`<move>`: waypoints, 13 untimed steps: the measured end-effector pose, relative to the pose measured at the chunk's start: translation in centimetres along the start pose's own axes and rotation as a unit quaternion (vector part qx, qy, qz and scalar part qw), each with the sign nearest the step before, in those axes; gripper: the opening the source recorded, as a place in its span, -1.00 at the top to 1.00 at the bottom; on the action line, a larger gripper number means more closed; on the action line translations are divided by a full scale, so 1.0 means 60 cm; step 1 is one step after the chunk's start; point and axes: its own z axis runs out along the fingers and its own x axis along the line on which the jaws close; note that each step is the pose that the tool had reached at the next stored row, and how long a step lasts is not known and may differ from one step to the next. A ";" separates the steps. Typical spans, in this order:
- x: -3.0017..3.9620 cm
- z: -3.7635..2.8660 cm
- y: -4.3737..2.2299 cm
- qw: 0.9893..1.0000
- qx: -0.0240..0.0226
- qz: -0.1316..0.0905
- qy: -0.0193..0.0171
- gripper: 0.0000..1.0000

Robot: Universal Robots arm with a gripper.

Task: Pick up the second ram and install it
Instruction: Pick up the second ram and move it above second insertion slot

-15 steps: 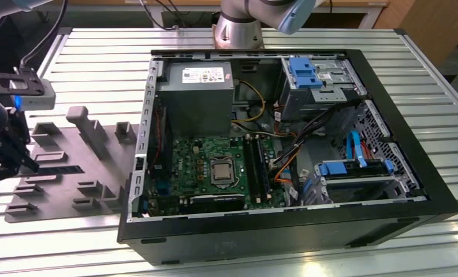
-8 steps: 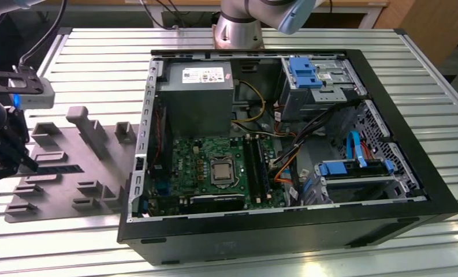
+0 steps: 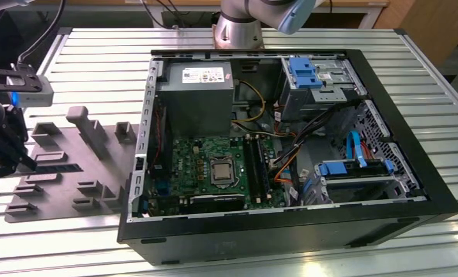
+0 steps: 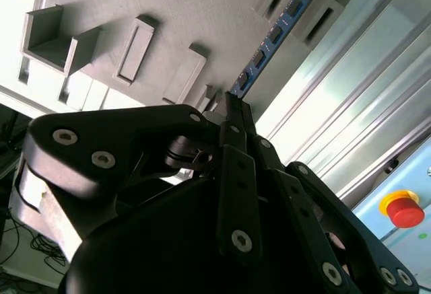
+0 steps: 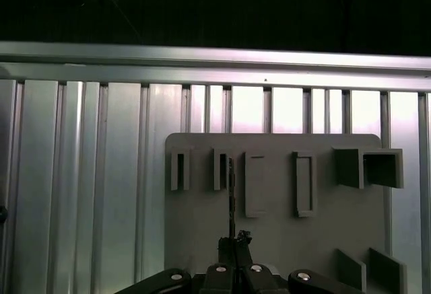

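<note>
Over the grey slotted holder plate [image 4: 202,11], the black gripper [image 4: 232,99] meets the near end of the blue-green, chip-studded RAM stick [image 4: 273,35], which runs straight ahead; the closed fingers grip it.

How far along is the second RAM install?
Done: gripper is above the grey fixture plate. In hand: it sits at the end of the second ram, which it holds clear of the plate. Left: stick not yet seated in the motherboard inside the open case.
</note>
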 end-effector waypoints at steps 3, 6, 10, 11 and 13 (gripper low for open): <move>0.000 -0.004 0.000 1.000 0.000 0.000 0.000 0.76; 0.000 -0.008 0.000 1.000 0.000 0.000 0.000 0.76; -0.001 -0.014 0.001 1.000 0.000 0.000 0.000 0.76; -0.001 -0.016 0.001 1.000 0.000 0.000 0.000 0.76; -0.001 -0.019 0.001 1.000 0.000 0.000 0.000 0.76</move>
